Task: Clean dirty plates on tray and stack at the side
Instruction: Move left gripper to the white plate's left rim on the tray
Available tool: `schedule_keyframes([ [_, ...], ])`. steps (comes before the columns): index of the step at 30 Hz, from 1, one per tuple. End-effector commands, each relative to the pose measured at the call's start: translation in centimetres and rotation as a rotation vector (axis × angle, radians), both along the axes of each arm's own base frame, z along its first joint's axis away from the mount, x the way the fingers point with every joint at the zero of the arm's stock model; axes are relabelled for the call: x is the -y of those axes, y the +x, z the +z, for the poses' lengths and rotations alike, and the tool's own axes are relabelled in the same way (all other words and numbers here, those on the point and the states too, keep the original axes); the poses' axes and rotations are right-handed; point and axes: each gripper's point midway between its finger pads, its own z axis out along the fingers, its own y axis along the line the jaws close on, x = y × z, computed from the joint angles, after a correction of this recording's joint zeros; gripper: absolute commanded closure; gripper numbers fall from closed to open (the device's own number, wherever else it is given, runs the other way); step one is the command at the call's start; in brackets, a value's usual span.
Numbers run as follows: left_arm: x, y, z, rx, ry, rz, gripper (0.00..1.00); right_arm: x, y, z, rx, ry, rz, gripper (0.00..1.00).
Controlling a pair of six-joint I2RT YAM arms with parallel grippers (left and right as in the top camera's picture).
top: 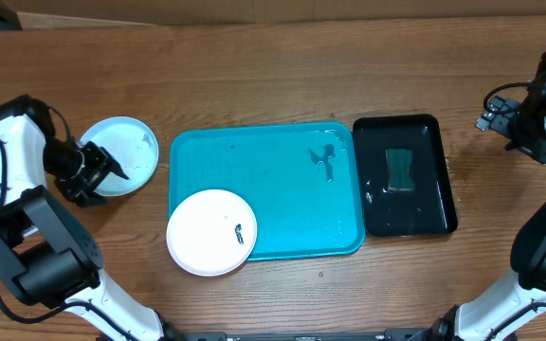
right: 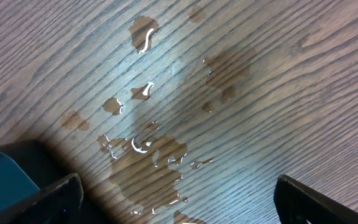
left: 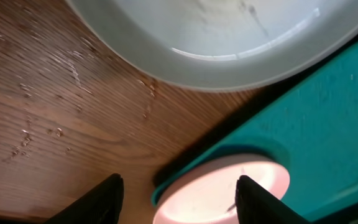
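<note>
- The left gripper (top: 102, 172) (left: 179, 183) is spread open with nothing between its jaws. It hangs above the lower rim of the round pale blue plastic plate (top: 126, 147).
- That plate sits on the worktop just left of the large turquoise plastic tray (top: 282, 189), apart from its rim. This looks like the stacking spot.
- Judged from this, the step in hand is fetching the round white plastic plate (top: 207, 232), which carries a small dark smear near its right edge.
- To do it well, I would approach the white plate's overhanging lip, where the jaws can close over and under the rim. It should also be kept level, as the tray's surface looks wet.
- The white plate lies on the tray's front-left corner and overhangs the edge. It is to the right of the left gripper and nearer the robot; in the left wrist view it shows low down, between the two fingers (left: 107, 196).
- No yellow-green plate can be made out.
- The dark green sponge (top: 401, 169) rests in the glossy black rectangular tray (top: 439, 142), just right of the turquoise tray.
- The right gripper (top: 493, 112) (right: 179, 193) is also spread open and empty, over wet worktop beyond the black tray's far right corner.
</note>
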Motion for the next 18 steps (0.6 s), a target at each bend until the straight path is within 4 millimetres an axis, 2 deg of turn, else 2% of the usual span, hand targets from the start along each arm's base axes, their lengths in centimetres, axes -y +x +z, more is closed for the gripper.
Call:
schedule_keyframes([
  [1, 3.4, 0.9, 3.2, 0.121, -0.010, -0.143, 0.42, 0.1, 0.3, 1.0, 0.027, -0.009, -0.004, 0.00],
  [5, 6.3, 0.2, 5.3, 0.165, 0.047, -0.236, 0.43, 0.1, 0.3, 1.0, 0.027, -0.009, -0.004, 0.00],
  [9, 8.7, -1.8, 5.4, 0.129, 0.179, -0.320, 0.46, 0.1, 0.3, 1.0, 0.027, -0.009, -0.004, 0.00],
  [13, 11.0, -3.6, 4.1, 0.093, 0.219, -0.417, 0.47, 0.1, 0.3, 1.0, 0.027, -0.009, -0.004, 0.00],
  [18, 10.3, -5.6, 1.3, -0.002, 0.315, -0.414, 0.52, 0.1, 0.3, 1.0, 0.027, -0.009, -0.004, 0.00],
])
